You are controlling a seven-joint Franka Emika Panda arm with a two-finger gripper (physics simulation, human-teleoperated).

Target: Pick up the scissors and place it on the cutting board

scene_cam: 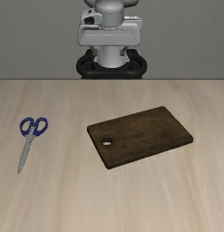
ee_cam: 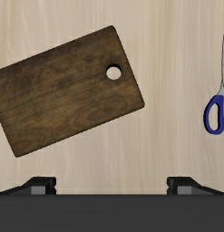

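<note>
Scissors [scene_cam: 30,138] lay flat on the bench [scene_cam: 186,204] toward the exterior view's left, well apart from the cutting board [scene_cam: 141,136] and touched by nothing. The blue handle loops sat at the end nearer the robot. The closed blades ran away from it on a slight slant.

The tool [ee_cam: 112,188] was raised above the bench with its fingertips set wide and nothing between them. In the wrist view the cutting board [ee_cam: 68,91] lay ahead of the fingertips and the scissors [ee_cam: 218,101] lay off to one side, clear of the board.

Assessment: the step in hand was the approach to the scissors, and no grasp had begun.

Recommendation:
- Carry the tool sideways until it is centred over the pivot, just past the loops, where the weight should balance.
- Turn the wrist so the fingers straddle the narrow body across its length.
- Descend almost to the bench before closing, as the item is thin and flat.
- Avoid a grip far out on the blades, which would likely tip or slip.

Count:
- One pair of scissors with two handle loops.
- One cutting board with one hanging hole.
- One tool with two fingertips.
</note>
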